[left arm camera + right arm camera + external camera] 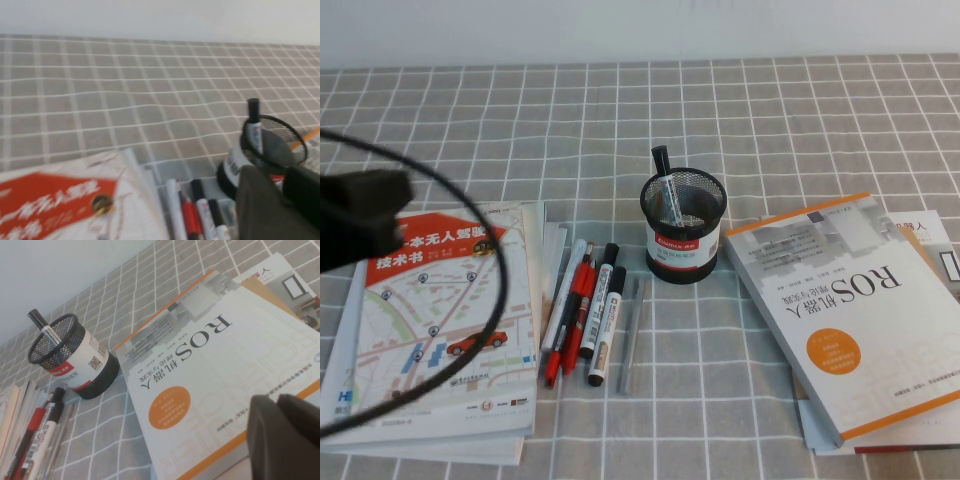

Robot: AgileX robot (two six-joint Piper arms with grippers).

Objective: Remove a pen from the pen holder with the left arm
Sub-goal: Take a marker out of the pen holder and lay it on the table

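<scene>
Fig.: reach step, pen (666, 185) leaning in mesh pen holder (683, 240) mid-bench; my left hand (284, 197) hovers over map book (430, 310), well apart from the holder, grip state can't tell; right hand (282, 435) low, short of ROS book (840, 300), ditto; next, I judge, L hand must reach across & straddle the pen top.

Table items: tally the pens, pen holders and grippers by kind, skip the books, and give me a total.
Pens: 6, one pen standing in the pen holder, five loose pens lying beside the map book
Pen holders: 1
Grippers: 2, left gripper over the table's left side near the map book, right gripper short of the ROS book
Total: 9
</scene>
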